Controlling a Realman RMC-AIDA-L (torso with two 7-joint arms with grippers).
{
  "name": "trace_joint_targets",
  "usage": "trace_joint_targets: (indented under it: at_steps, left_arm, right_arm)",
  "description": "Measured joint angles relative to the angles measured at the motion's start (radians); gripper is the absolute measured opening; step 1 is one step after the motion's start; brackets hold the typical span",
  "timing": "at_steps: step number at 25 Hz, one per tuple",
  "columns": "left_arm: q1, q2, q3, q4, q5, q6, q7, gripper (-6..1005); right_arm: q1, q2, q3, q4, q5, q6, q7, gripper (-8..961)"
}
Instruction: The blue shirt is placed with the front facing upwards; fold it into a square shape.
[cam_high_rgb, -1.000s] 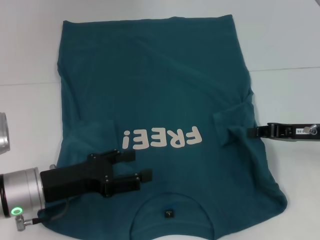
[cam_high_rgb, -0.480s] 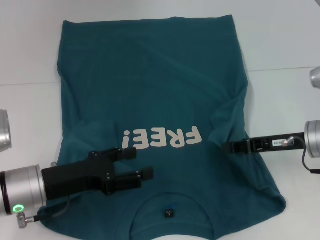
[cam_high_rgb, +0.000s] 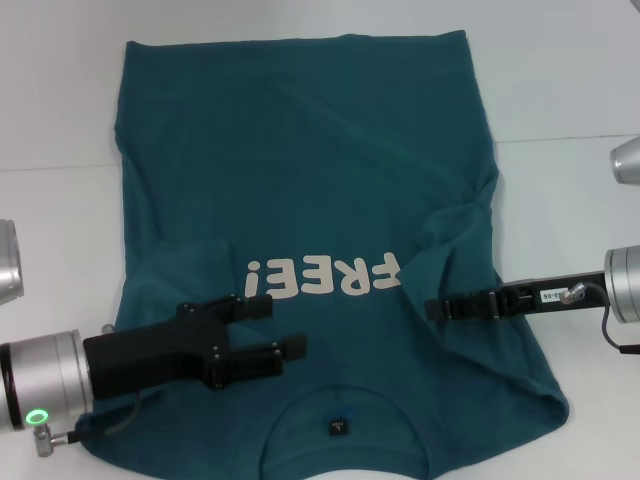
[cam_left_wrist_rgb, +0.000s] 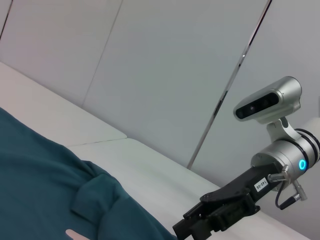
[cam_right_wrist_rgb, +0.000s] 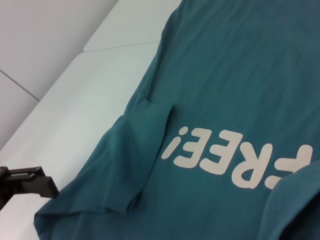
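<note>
Lying front-up across the white table (cam_high_rgb: 60, 80), the blue shirt (cam_high_rgb: 300, 150) has its collar at the near edge and its hem at the far side, so the off-white "FREE!" print (cam_high_rgb: 322, 277) reads upside down from the head view. A small dark tag (cam_high_rgb: 339, 427) sits inside the collar.

On the left, the left sleeve is folded inward onto the body of the shirt, a flap that shows clearly in the right wrist view. The left gripper (cam_high_rgb: 285, 329) hangs over the near-left part of the shirt, just beside that folded sleeve and below the print; its two black fingers (cam_high_rgb: 252, 308) stand apart with nothing between them.

Toward the right, the right sleeve is drawn inward over the chest, its cloth bunched into ridges that cover part of the first letter of the print. The right gripper (cam_high_rgb: 436, 308) reaches in from the right edge at that bunch, its fingers opening to release the sleeve fabric. The left wrist view shows this same gripper (cam_left_wrist_rgb: 186, 231) low over the shirt.
</note>
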Motion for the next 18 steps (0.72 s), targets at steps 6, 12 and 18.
trace_joint_targets:
  at_steps: [6, 12, 18]
  left_arm:
    - [-0.001, 0.000, 0.000, 0.000, 0.000, 0.000, 0.000, 837]
    - [-0.001, 0.000, -0.001, -0.002, 0.000, -0.001, -0.001, 833]
    - [-0.001, -0.001, -0.002, -0.003, -0.001, -0.002, -0.001, 829]
  right_arm:
    - [-0.005, -0.008, 0.042, -0.002, 0.002, 0.018, 0.009, 583]
    - [-0.001, -0.002, 0.056, 0.009, 0.003, 0.085, 0.010, 714]
    - [0.018, 0.035, 0.051, 0.015, 0.002, 0.158, 0.006, 872]
